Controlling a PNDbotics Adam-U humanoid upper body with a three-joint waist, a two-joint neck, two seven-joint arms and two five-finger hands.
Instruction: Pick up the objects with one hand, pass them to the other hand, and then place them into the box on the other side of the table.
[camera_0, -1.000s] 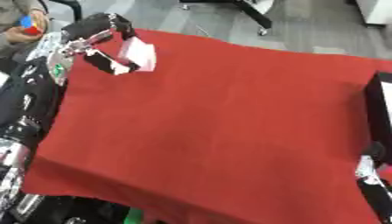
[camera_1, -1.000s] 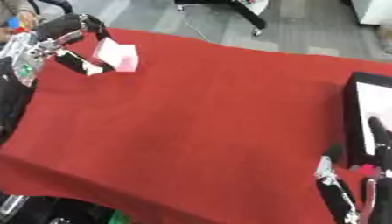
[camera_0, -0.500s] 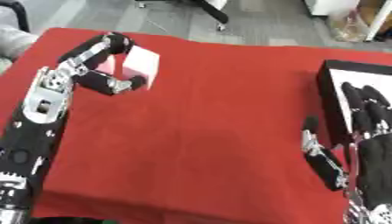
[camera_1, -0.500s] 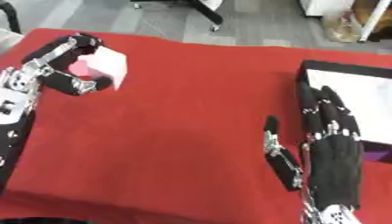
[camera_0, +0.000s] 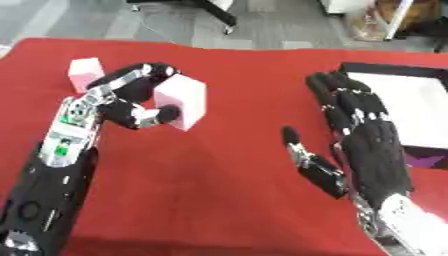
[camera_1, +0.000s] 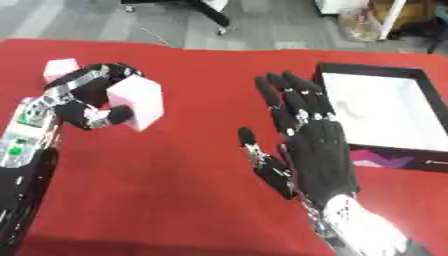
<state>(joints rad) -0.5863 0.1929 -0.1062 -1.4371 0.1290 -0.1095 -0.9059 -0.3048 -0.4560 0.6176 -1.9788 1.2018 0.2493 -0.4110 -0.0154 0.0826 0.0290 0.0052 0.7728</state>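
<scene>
Risk: left hand (camera_0: 131, 102) pinches white block (camera_0: 182, 101) w/ curled fingers, centre-left of frame; block could slip before right hand (camera_1: 315, 150), fingers straight & spread, closes.

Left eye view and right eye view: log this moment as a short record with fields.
table: red cloth
left hand: curled round a pale block
right hand: open, fingers straight, holding nothing
second block: on the cloth, beyond the left hand
box: black rim, white inside, at the right; contents unclear
handover: not yet done
</scene>
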